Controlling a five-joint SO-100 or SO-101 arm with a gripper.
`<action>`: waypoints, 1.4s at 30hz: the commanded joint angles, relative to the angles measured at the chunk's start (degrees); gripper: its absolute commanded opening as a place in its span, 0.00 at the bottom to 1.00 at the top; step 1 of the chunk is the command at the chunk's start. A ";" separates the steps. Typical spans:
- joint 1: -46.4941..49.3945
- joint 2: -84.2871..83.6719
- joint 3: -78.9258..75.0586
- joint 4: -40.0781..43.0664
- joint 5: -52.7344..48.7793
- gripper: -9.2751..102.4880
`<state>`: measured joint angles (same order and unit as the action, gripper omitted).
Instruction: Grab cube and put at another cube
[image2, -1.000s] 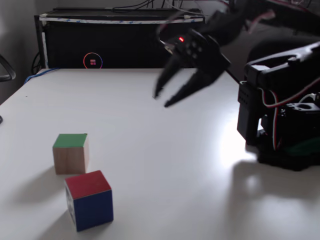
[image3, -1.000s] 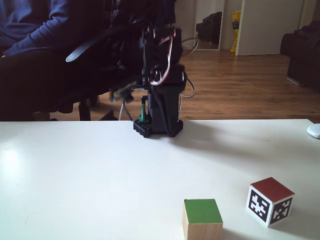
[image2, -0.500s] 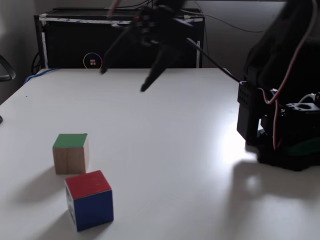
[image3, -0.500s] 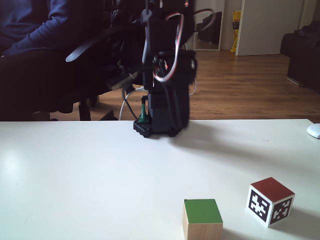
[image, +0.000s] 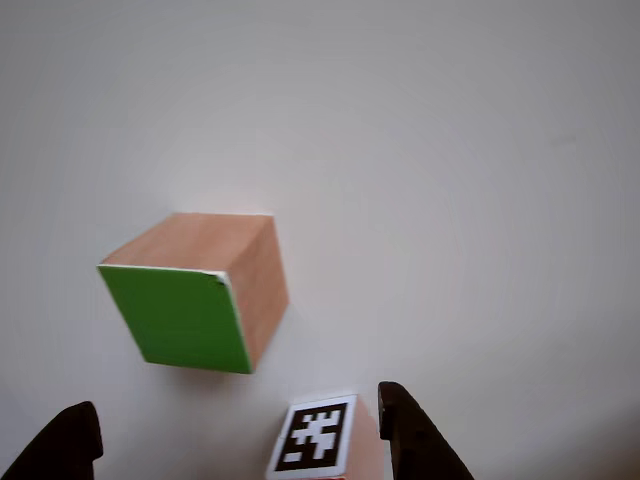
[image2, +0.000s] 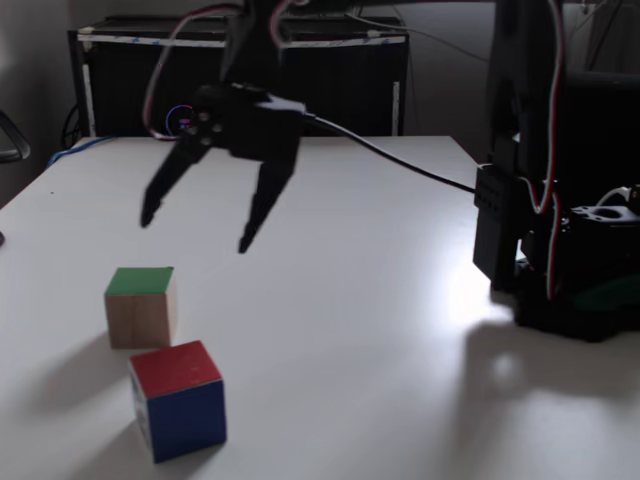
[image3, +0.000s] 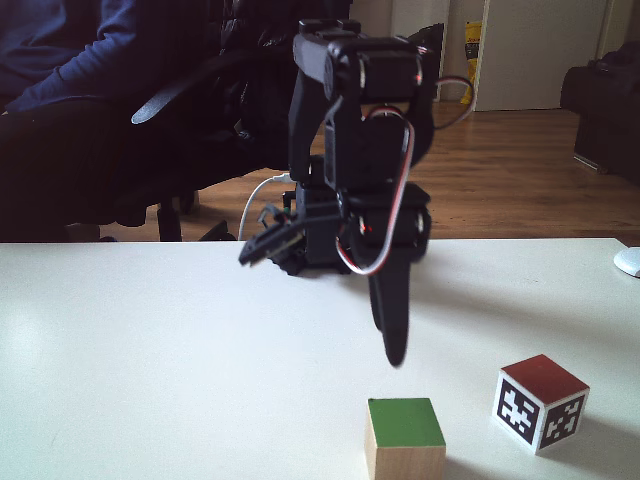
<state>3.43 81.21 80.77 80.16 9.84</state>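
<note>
Cube (image2: 141, 305): wooden, green face up, resting on the tabletop (image2: 360, 300). In a fixed view it sits below the tool (image2: 195, 228) and slightly to the left, clear of both fingers. In another fixed view (image3: 405, 438) it lies just below the tip of the lower-hanging finger (image3: 391, 310), not touching. In the other view (image: 196, 293) it appears ahead of the two finger tips, nearer the left one.
Another cube (image2: 178, 400): red face up, blue side facing the camera in a fixed view; just beside the cube, nearer the camera, a small gap between them. Black-and-white marker faces visible in another fixed view (image3: 540, 402). In the other view (image: 318, 438) its marker face sits between the finger tips, nearer the right one.
Tool: fingers spread wide, pointing down, holding nothing; raised above the tabletop.
Arm base (image2: 565, 250): right edge of the tabletop in a fixed view, well apart from both cubes.
</note>
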 joint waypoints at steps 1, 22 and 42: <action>-0.44 -2.81 -6.86 0.18 0.44 0.46; -2.99 -23.20 -25.93 2.29 0.35 0.45; 0.79 -37.88 -45.00 9.93 -1.58 0.44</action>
<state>3.78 43.95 41.66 88.24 8.96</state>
